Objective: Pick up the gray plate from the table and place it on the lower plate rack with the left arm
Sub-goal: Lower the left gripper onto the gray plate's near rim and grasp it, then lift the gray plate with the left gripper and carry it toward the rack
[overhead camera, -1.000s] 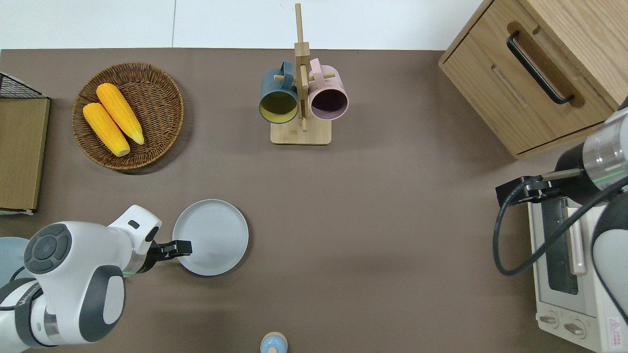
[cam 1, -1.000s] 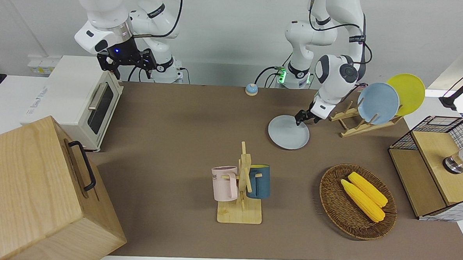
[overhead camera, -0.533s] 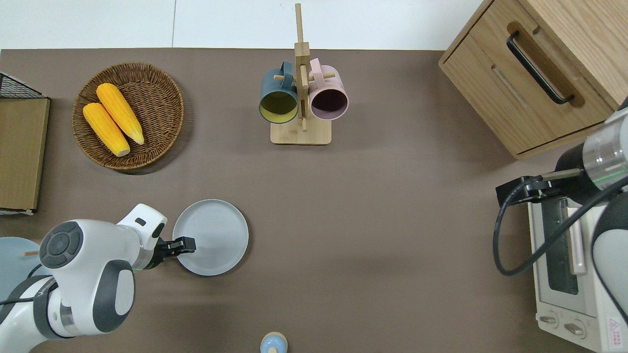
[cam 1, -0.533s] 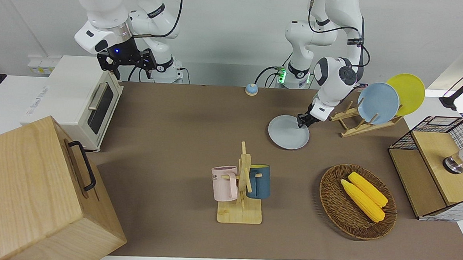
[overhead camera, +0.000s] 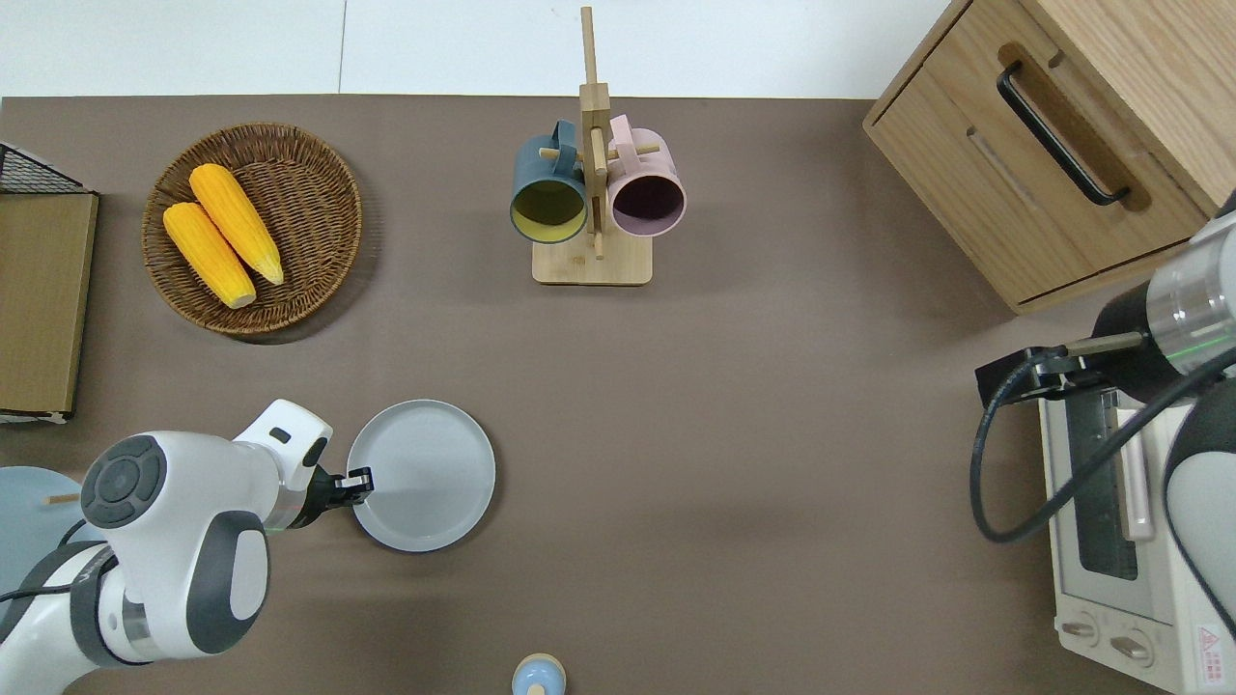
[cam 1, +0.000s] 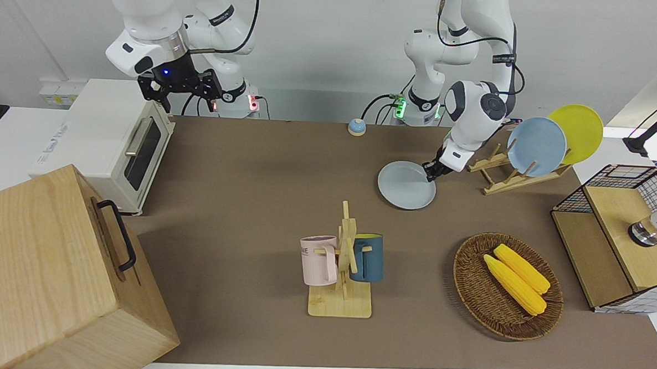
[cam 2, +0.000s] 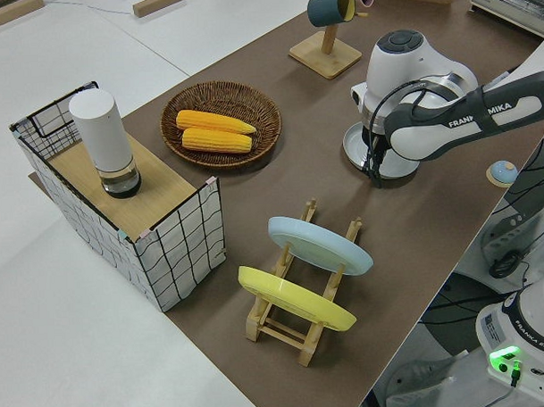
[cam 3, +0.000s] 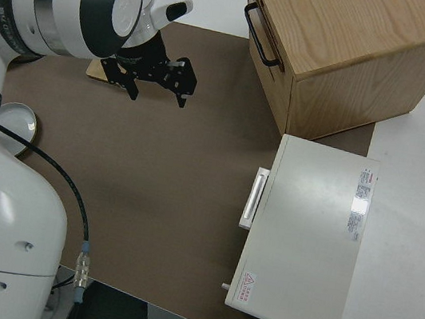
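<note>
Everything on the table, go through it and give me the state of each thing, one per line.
gray plate: gripped at its rim
left gripper: shut on the plate's rim
right gripper: open, arm parked
light blue plate: standing in rack
yellow plate: standing in rack
toaster oven: door closed
mugs: hanging on stand

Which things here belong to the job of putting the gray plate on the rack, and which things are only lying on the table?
Job: gray plate, left end effector at its rim, lower plate rack.

Only lying about: blue plate, yellow plate, corn basket, mug stand, toaster oven, wooden cabinet, wire shelf box. The right arm is parked.
</note>
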{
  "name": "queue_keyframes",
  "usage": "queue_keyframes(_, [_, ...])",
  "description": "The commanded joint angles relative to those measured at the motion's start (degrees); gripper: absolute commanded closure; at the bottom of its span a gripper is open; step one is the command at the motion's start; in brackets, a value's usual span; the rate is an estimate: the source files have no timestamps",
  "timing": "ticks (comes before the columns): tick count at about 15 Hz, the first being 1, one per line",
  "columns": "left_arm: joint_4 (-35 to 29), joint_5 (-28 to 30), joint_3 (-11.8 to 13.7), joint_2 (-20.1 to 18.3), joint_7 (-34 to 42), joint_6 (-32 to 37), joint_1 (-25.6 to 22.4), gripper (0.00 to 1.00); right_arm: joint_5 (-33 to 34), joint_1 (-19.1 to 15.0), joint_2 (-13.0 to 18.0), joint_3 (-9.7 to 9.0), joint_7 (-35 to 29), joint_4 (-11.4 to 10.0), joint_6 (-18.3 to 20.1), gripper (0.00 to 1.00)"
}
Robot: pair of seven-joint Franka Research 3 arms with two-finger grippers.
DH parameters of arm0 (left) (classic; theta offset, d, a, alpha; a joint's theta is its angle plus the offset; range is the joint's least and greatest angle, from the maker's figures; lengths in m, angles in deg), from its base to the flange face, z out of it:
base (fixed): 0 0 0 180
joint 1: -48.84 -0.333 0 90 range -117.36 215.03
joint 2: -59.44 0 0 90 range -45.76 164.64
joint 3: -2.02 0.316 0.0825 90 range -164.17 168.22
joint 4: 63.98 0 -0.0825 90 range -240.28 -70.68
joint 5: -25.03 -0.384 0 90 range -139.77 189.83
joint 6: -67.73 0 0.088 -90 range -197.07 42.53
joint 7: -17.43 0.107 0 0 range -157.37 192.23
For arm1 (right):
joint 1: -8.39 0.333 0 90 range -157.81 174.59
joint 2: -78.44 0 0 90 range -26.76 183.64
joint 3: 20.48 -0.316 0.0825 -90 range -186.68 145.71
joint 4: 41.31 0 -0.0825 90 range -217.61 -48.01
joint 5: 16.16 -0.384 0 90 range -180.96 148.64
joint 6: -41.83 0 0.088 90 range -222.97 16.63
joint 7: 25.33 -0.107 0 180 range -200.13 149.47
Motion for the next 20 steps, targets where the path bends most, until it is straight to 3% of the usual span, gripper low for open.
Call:
queue_keyframes(1, [-0.5, 0.4, 0.2, 0.2, -0.3, -1.1, 0.8, 1.0, 0.4, -1.3, 0.1, -1.21, -0.7, 0.3, 0.6, 0.017])
queue_keyframes(6, [1.6, 0.0, 0.3, -0.8, -0.3, 0.5, 0.8, 1.0, 0.3, -1.3, 0.1, -1.21, -0.7, 0.4, 0.6, 0.017])
queue_keyframes(9, [5.1, -0.4, 0.4, -2.0, -0.2, 6.2, -0.1, 1.0, 0.4, -1.3, 0.1, -1.21, -0.7, 0.4, 0.6, 0.017])
queue_keyframes(20, [24.4, -6.4, 1.3, -5.0, -0.3, 35.1, -2.1, 1.0, 0.4, -1.3, 0.1, -1.21, -0.7, 0.4, 0.6, 0.017])
